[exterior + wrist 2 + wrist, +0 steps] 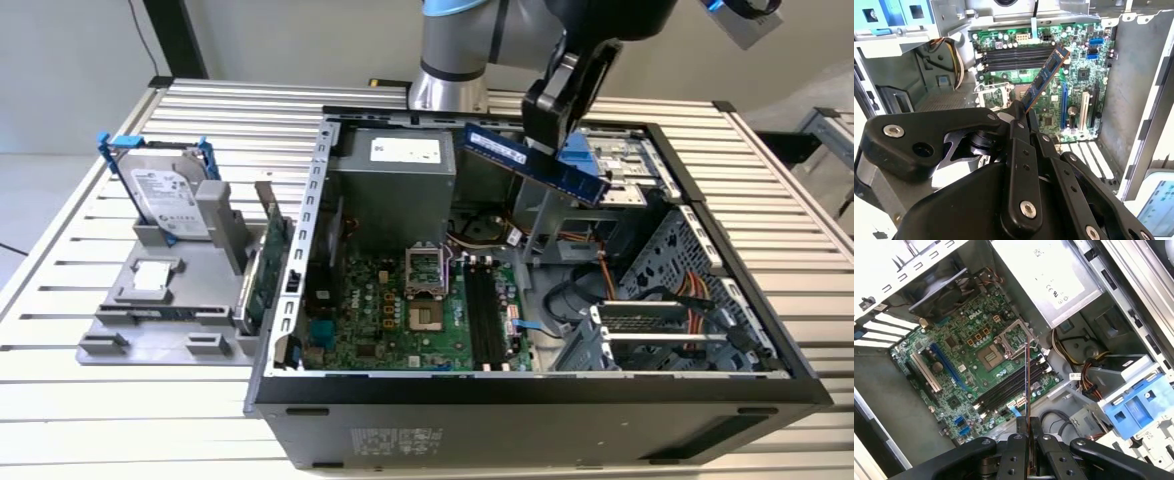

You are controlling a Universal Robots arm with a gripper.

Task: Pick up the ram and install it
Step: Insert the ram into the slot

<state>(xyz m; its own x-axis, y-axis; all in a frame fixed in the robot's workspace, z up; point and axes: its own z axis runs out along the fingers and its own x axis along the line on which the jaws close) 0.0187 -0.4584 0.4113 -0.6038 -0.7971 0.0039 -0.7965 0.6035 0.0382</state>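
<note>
We log the gripper (550, 122) clamped on the ram (537, 165), held aloft over the open computer case (534, 398), upper centre of the exterior view. Long axis slants; memory slots (483, 318) lie below it, well apart.

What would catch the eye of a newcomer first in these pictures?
The blue ram, clamped in the black gripper, hangs tilted above the open computer case. Beneath it lies the green motherboard. At the exterior view's left, a hard drive stands in a grey holder.
</note>
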